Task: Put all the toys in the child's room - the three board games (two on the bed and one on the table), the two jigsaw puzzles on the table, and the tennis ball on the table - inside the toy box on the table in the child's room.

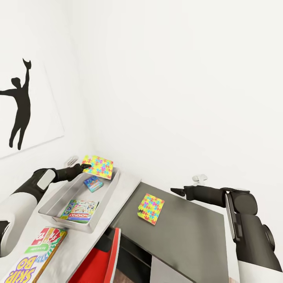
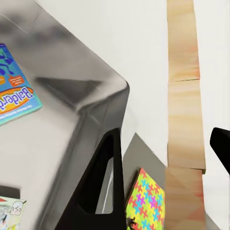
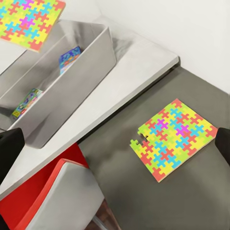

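One jigsaw puzzle point(image 1: 98, 166) is tilted in the air above the far rim of the light-grey toy box point(image 1: 51, 206), also seen from the right wrist point(image 3: 28, 21). My left gripper point(image 1: 84, 166) sits at that puzzle's edge, its fingers point(image 2: 103, 191) apart with the puzzle between them. Inside the box lie a Monopoly board game point(image 1: 80, 210) and a small blue game box point(image 1: 93, 183). The second jigsaw puzzle point(image 1: 151, 208) lies flat on the dark grey surface beside the white table top point(image 1: 127, 184). My right gripper point(image 1: 175, 191) hovers open above and beyond it, with the puzzle point(image 3: 175, 139) lying below its spread fingers.
A Skip-Bo game box point(image 1: 31, 259) lies on the white table at the near left. A red chair point(image 1: 104, 255) stands pushed in below the table's edge. White walls close off the far side, with a black silhouette print point(image 1: 19, 110) on the left one.
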`<state>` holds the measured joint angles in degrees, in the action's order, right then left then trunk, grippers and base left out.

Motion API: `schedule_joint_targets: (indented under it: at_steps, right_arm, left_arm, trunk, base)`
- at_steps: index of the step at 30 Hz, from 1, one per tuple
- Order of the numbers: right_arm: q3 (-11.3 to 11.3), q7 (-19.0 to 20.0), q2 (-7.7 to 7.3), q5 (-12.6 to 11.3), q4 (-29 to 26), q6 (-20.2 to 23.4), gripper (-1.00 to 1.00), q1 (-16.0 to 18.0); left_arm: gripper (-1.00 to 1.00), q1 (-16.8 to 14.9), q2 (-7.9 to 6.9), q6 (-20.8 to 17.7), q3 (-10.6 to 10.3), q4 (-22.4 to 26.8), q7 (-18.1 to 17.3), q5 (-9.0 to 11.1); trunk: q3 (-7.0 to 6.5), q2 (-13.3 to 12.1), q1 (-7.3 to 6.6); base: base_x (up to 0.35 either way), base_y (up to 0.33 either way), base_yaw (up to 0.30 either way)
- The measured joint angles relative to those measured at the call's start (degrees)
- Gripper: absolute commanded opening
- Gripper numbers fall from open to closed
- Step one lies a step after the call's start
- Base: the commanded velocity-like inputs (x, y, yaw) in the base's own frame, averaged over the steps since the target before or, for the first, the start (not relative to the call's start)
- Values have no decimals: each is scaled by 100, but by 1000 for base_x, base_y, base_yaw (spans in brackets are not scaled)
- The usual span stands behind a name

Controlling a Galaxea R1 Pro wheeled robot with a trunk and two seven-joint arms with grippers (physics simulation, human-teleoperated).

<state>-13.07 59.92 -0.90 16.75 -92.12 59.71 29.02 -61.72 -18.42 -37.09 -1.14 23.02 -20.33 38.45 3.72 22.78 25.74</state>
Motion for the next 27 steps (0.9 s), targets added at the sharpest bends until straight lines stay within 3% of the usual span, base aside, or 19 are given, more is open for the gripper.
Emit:
schedule_joint_targets:
  at_steps: [10, 27]
  right_arm:
    - [2, -2, -3, -4, -2, 0, 100, 0]
    - [3, -2, -13, -6, -3, 0, 100, 0]
  left_arm:
    - [-100, 59, -56, 4, 12, -8, -289, -18]
    - [-100, 77, -148, 5, 18, -9, -336, -18]
  trunk:
    - [1, 0, 0]
    - [1, 0, 0]
  base:
    - [0, 0, 0]
    - [0, 0, 0]
